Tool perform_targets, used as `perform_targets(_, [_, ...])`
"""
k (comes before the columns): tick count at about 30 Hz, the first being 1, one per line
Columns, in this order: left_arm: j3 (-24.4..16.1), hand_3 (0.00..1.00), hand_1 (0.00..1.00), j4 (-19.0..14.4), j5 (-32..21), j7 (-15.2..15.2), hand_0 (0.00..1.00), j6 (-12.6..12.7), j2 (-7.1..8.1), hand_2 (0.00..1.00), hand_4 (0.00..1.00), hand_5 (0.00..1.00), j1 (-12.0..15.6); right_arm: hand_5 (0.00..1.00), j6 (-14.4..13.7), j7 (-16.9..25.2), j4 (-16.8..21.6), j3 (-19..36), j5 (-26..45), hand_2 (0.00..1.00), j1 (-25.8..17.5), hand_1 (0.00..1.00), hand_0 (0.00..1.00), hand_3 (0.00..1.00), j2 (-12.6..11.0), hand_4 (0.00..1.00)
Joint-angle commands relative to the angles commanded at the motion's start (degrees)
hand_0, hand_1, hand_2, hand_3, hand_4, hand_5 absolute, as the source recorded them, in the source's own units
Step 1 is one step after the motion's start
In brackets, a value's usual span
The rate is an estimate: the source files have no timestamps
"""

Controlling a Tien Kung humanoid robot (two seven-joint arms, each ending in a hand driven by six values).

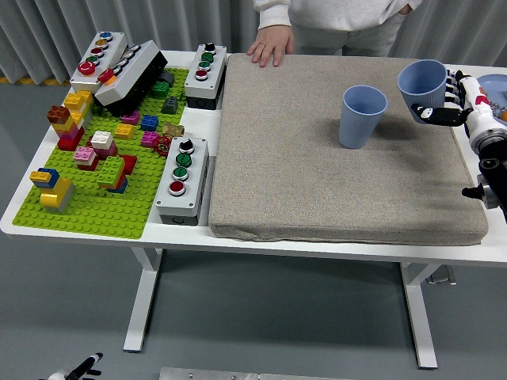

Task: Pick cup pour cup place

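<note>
The right hand (455,101) is gripping a light blue ribbed cup (422,87), its fingers (436,115) wrapping the cup's side, near the bench's far right corner. A second matching cup (361,116) is standing upright on the grey mat (317,174) just beside it.

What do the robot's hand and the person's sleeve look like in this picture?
The robot's right hand has black fingers, a white back and a small red mark near the knuckles. Behind it, the wrist is white, with a dark band further back. The person's sleeve is white or pale grey, loose, ending in a cuff above the hand.
</note>
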Motion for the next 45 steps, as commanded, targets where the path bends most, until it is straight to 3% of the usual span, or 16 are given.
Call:
perform_targets(23, [-0.7, 0.798, 0.843, 0.0, 0.5, 0.1, 0.888, -0.1, 0.0, 0.892, 0.664, 0.993, 0.0, 0.002, -2.3, -2.9, 8.1, 0.7, -7.6, 0.467, -2.2, 0.563, 0.704, 0.525, 1.0, 0.637])
perform_targets(45, [-0.7, 0.798, 0.843, 0.0, 0.6, 0.2, 0.889, -0.1, 0.0, 0.893, 0.664, 0.994, 0.2, 0.002, -4.4, -5.1, 10.5, -0.5, -17.2, 0.466, -3.8, 0.563, 0.702, 0.525, 1.2, 0.635])
